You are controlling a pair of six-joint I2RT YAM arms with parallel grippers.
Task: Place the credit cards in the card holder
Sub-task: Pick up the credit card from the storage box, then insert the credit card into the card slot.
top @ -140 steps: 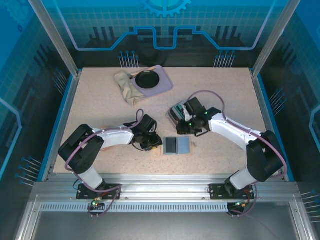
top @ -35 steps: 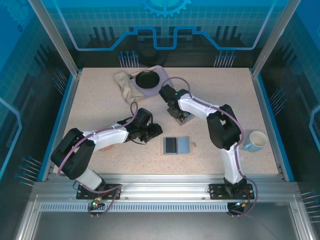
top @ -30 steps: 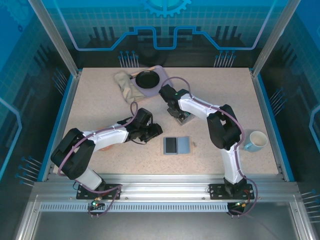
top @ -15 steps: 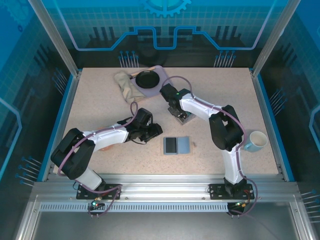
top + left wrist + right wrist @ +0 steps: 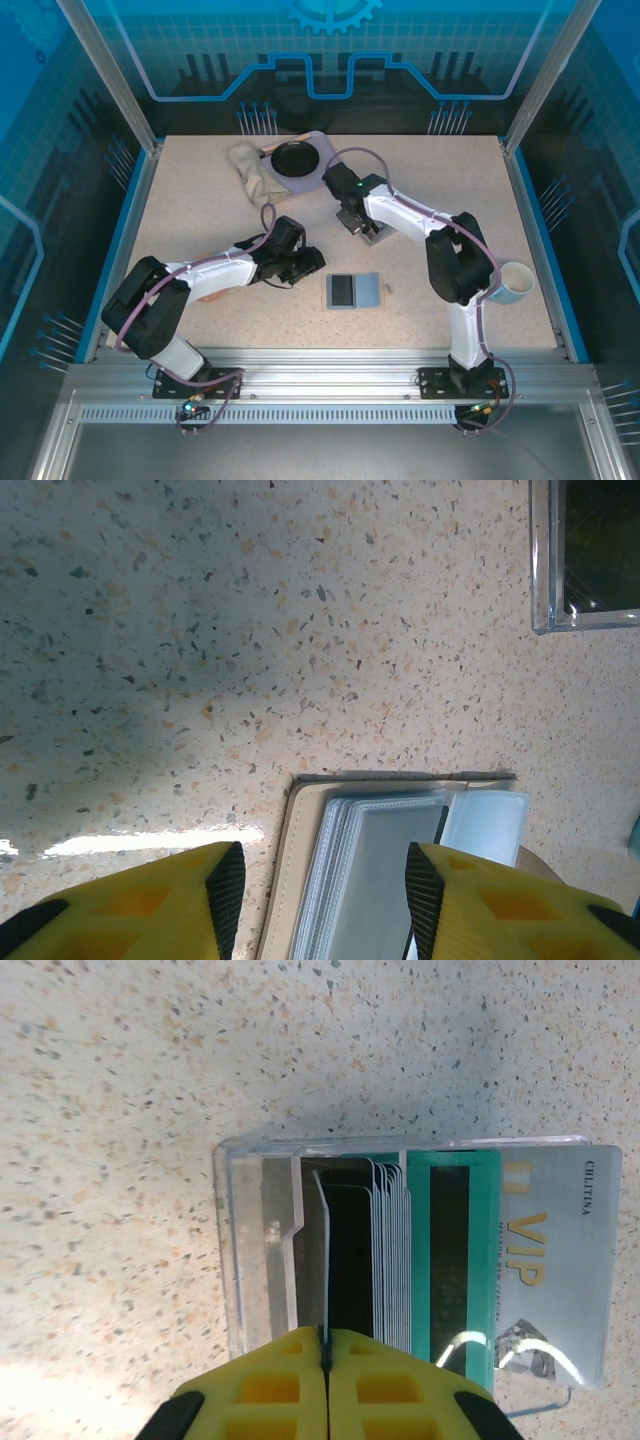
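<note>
My right gripper (image 5: 326,1348) is pinched together on the edge of one card (image 5: 322,1250). It is the outermost of the cards (image 5: 390,1250) standing in the clear box (image 5: 232,1260) on the desk (image 5: 120,1080). I judge this the picking step. My left gripper (image 5: 322,880), fingers apart, hovers at the open card holder (image 5: 385,870), which lies nearer my bases. Next I should lift the card straight out, clear of its neighbours, then carry it to a sleeve.

Right hand (image 5: 325,1345) closed on 1 thin card (image 5: 322,1260), clear box (image 5: 232,1260) of upright credit cards (image 5: 392,1250), speckled table (image 5: 120,1080).
</note>
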